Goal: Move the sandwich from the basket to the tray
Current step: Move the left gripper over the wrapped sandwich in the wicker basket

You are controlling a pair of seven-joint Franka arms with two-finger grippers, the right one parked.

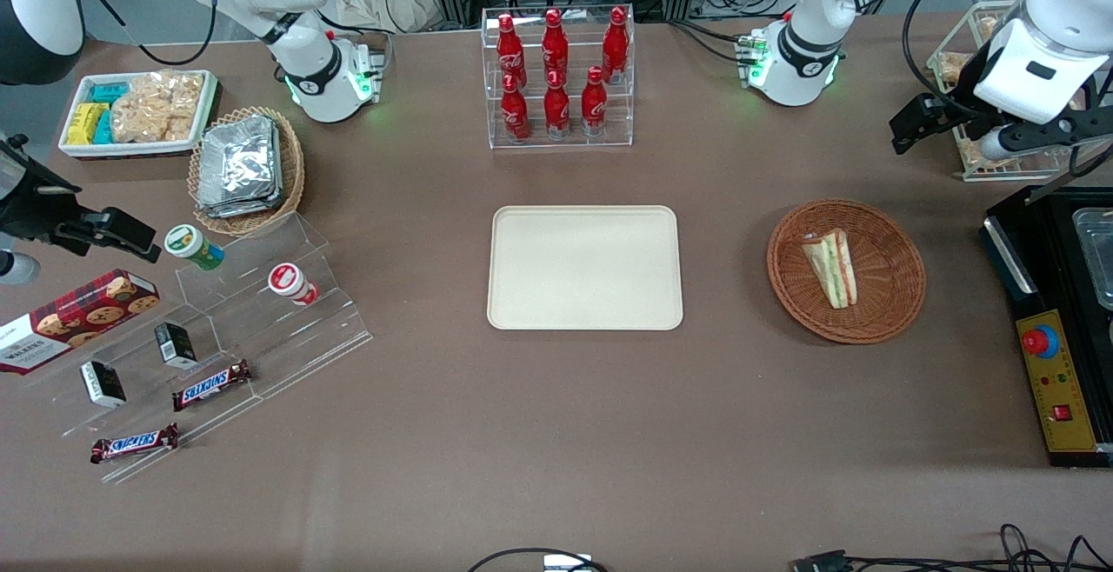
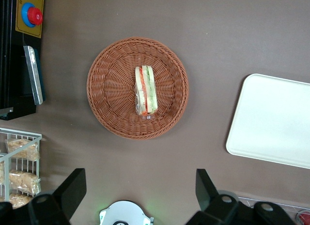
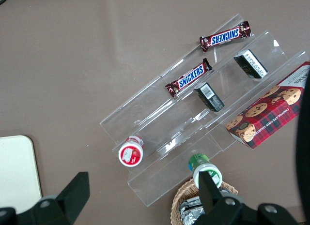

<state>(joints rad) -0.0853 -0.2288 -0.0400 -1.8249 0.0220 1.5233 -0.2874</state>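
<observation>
One sandwich [image 1: 832,269] seen lying in one basket [image 1: 896,242], beside one bare tray [image 1: 584,268] on tabletop [image 1: 556,433]. Gripper [image 2: 140,186] held wide open above tabletop, nothing grasped. Six red bottles [image 1: 556,68] counted in rack.

left arm [image 1: 1048,20]: glossy white rounded shells, black joint bands | base [image 1: 796,63]: white, green status lights, black cables plugged in | gripper [image 2: 140,193]: matte black, two flat angular fingers, spread wide | wrist: black camera bracket
</observation>
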